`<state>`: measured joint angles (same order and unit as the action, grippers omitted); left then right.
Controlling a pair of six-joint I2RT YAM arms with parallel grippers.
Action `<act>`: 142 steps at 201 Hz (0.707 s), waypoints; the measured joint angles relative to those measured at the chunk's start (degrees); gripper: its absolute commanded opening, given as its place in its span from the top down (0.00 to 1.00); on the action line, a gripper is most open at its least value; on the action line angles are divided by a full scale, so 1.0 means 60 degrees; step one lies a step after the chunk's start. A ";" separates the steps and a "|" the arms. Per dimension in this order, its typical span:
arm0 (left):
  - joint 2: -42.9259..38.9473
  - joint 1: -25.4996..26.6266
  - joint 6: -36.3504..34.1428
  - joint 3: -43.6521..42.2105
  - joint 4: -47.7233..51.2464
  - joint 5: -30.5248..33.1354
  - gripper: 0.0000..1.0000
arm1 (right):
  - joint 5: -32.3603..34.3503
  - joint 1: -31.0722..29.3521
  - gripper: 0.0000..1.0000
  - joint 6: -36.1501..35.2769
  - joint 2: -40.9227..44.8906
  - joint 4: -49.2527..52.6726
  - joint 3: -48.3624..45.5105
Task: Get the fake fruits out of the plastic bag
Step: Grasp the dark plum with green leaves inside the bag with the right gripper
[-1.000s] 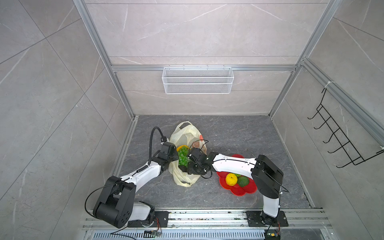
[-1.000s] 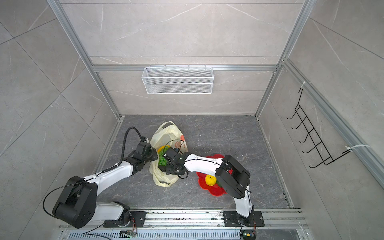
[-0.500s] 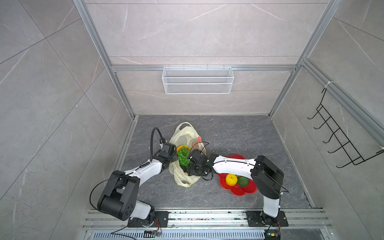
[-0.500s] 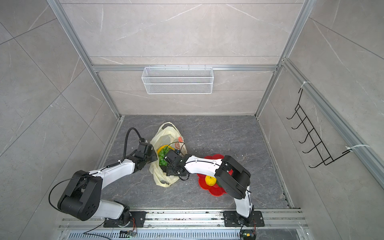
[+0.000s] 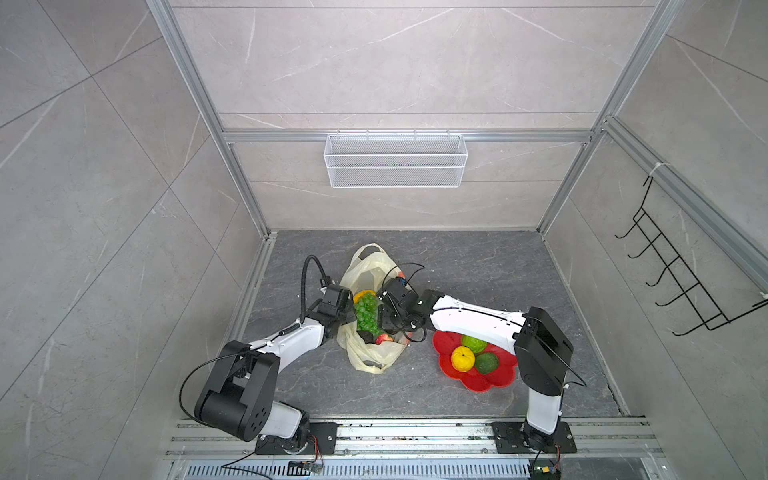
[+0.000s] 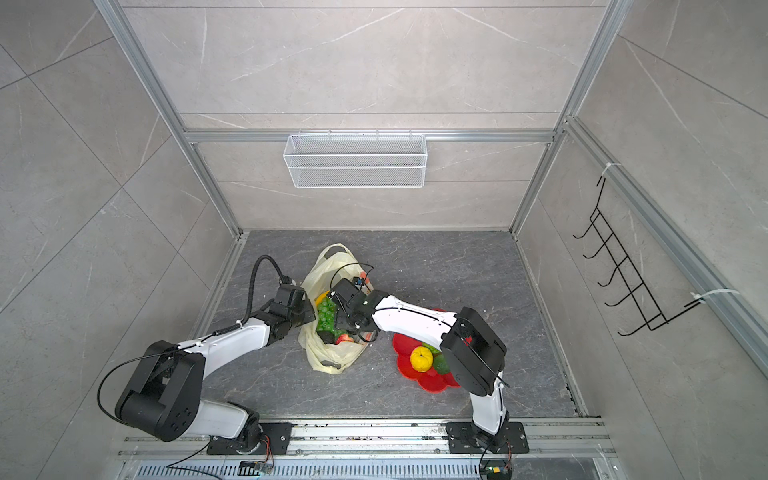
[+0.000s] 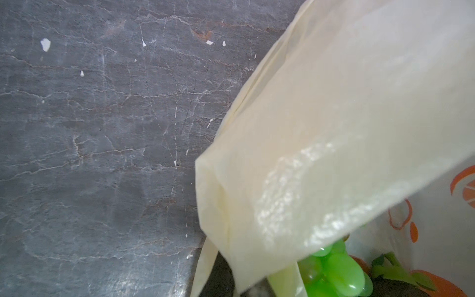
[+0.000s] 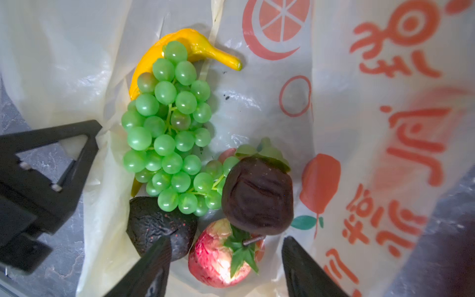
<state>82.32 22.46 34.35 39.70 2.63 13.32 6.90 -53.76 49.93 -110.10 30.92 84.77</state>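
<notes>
While the plastic bag (image 5: 370,266) and the red plate (image 5: 478,380) are lying where they were a second ago, the right gripper (image 8: 226,241) is now sitting slightly nearer the far wall and farther right over the bag's mouth, with its jaws spread a little wider. Those jaws are standing well apart and gripping nothing, hanging just above a red strawberry (image 8: 216,259) and two dark brown pieces (image 8: 257,195). The left gripper (image 5: 345,308) is staying pinched shut on the bag's left rim, holding the mouth open.

The bag is lying on the grey floor (image 5: 478,266), left of centre. Its long axis is running near to far, with the handle loops pointing toward the far wall and the closed bottom toward the near rail. Inside, a green grape bunch (image 8: 167,133) is stretching along the same line, and a yellow banana (image 8: 195,48) is curving round its far end. To the right, the plate is holding a yellow citrus (image 5: 462,358) and two bumpy green fruits (image 5: 486,363).

Orange-red printing is covering the bag: an orange slice print (image 8: 280,23) and large Chinese-style characters (image 8: 416,136), which I cannot read with certainty.
</notes>
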 measured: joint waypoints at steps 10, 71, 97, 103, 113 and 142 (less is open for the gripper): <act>0.0000 0.0000 -0.0004 0.0000 -0.0011 -0.0007 0.93 | 0.0087 0.0000 0.30 -0.0004 -0.0186 0.0106 0.0266; -0.0044 0.0000 -0.0004 0.0000 -0.0018 -0.0044 0.93 | 0.0750 0.0033 0.28 -0.0299 -0.1155 0.1096 0.1093; -0.0044 0.0000 -0.0004 0.0000 -0.0018 -0.0062 0.93 | 0.0630 0.0160 0.27 -0.0688 -0.1300 0.1406 0.1472; -0.0044 0.0000 -0.0004 0.0000 -0.0018 -0.0062 0.93 | 0.0488 0.0229 0.27 -0.0801 -0.1348 0.1457 0.1596; -0.0044 0.0000 -0.0004 0.0000 -0.0018 -0.0062 0.93 | 0.0222 0.0375 0.27 -0.0994 -0.1453 0.1483 0.1800; -0.0044 0.0000 -0.0007 0.0000 -0.0018 -0.0062 0.92 | -0.0710 0.0962 0.25 -0.1632 -0.2062 0.1792 0.2550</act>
<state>82.06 22.46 34.30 39.70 2.52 12.95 2.63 -47.99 40.14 -122.48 41.67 100.07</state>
